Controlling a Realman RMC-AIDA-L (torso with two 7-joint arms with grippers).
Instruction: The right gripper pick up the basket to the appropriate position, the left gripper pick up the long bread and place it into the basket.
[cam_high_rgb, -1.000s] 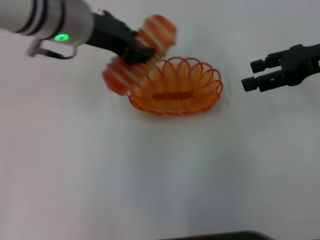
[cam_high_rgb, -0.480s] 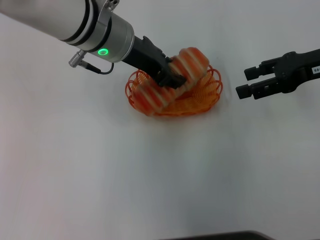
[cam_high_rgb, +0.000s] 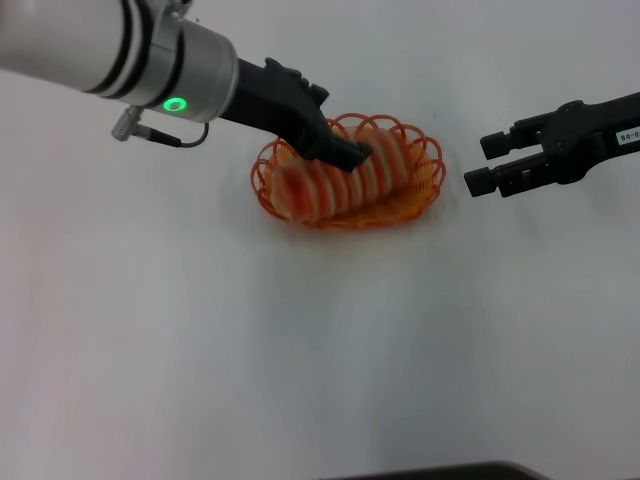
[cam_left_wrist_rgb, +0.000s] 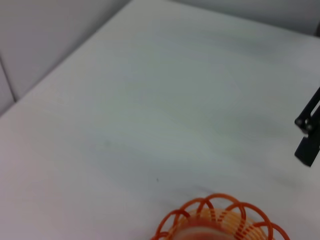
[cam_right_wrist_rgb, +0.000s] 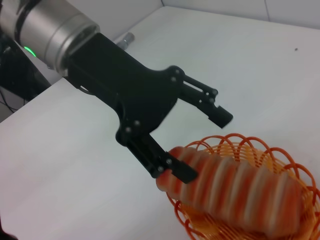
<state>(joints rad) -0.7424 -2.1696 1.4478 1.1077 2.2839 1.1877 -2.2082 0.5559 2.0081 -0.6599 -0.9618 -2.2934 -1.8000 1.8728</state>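
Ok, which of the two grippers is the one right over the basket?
The left gripper, on the silver arm with the green light: its open fingers are above the long bread lying in the basket. The right gripper hangs beside it, apart and open.

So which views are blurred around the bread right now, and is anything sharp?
Head view: long bread smeared in the basket, both grippers crisp. Right wrist view: left gripper sharp, bread soft-edged. Left wrist view: basket rim out of focus at the frame edge.
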